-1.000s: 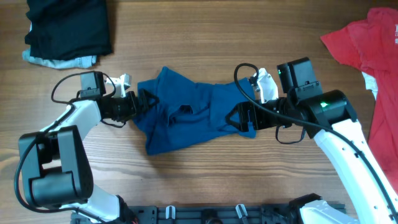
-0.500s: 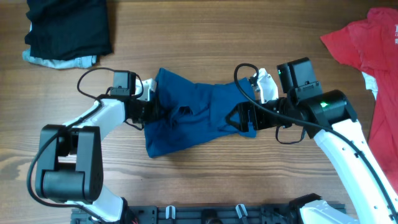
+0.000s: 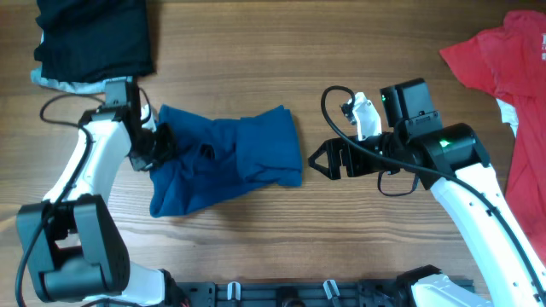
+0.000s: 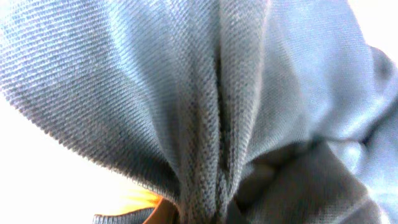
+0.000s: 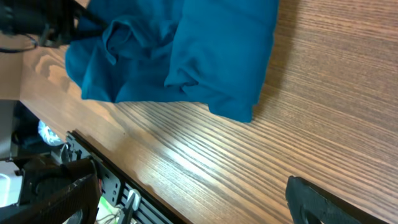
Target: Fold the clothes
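One view alone, overhead, shows the red shirt.

A wooden table with brown grain running side to side fills the view. Along its near edge sits a black rail carrying pale clips.

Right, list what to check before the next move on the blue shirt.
1. Left gripper shut on the blue shirt: ok; the left wrist view shows cloth bunched in its grip.
2. Right gripper open and off the shirt: ok.
3. Shirt lying flat for a fold: not ok; it is bunched and creased.
4. Shirt apart from the black pile and the red shirt: ok.
5. How many layers the left gripper pinches: cannot tell.
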Controlling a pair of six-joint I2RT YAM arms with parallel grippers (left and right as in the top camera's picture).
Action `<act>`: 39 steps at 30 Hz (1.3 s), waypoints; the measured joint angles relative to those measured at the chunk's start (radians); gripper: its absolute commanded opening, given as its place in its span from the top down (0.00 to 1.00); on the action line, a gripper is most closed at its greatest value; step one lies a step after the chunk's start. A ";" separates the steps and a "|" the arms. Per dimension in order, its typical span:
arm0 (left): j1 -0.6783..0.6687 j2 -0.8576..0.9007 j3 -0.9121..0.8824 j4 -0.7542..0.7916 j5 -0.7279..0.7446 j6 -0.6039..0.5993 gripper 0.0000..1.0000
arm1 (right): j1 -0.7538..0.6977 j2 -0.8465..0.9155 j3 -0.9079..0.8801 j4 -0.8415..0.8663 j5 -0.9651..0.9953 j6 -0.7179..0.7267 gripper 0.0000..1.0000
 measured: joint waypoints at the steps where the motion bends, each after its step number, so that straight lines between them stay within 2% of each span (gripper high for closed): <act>1: -0.014 -0.005 0.014 -0.012 -0.001 0.000 0.96 | 0.000 0.000 0.000 0.004 0.000 0.000 0.04; 3: -0.095 -0.010 0.057 -0.056 -0.019 -0.016 0.96 | 0.000 0.000 0.000 0.006 0.000 0.000 0.04; 9: -0.343 -0.011 0.069 -0.057 -0.060 -0.092 0.96 | 0.000 0.000 0.000 0.011 0.037 0.001 0.04; 13: -0.494 -0.011 0.080 0.001 -0.076 -0.132 0.95 | 0.000 0.001 0.000 0.028 0.063 0.008 0.04; 16: -0.566 -0.011 0.082 0.073 -0.078 -0.171 0.93 | 0.000 0.002 0.000 0.044 0.072 0.020 0.04; 25: -0.631 0.018 0.083 0.232 -0.078 -0.198 0.88 | 0.000 0.004 0.000 0.060 0.075 0.053 0.02; 26: -0.640 0.029 0.083 0.244 -0.078 -0.200 0.85 | 0.000 0.004 0.000 0.067 0.075 0.061 0.02; 27: -0.649 0.039 0.083 0.257 -0.078 -0.201 0.76 | 0.000 0.004 0.000 0.072 0.075 0.068 0.02; 28: -0.657 0.047 0.083 0.267 -0.078 -0.203 0.63 | 0.000 0.004 0.000 0.075 0.075 0.077 0.02; 30: -0.677 0.063 0.083 0.282 -0.077 -0.211 0.61 | 0.000 0.004 0.000 0.079 0.075 0.091 0.02; 31: -0.687 0.068 0.083 0.286 -0.075 -0.219 0.47 | 0.000 0.005 0.000 0.079 0.075 0.095 0.02; 32: -0.696 0.070 0.083 0.288 -0.074 -0.219 0.38 | 0.000 0.005 0.000 0.080 0.075 0.098 0.02; 34: -0.706 0.071 0.084 0.291 -0.074 -0.224 0.31 | 0.000 0.005 0.000 0.080 0.075 0.098 0.01; 39: -0.707 0.065 0.084 0.299 -0.066 -0.223 0.23 | 0.000 0.005 0.000 0.085 0.075 0.106 0.01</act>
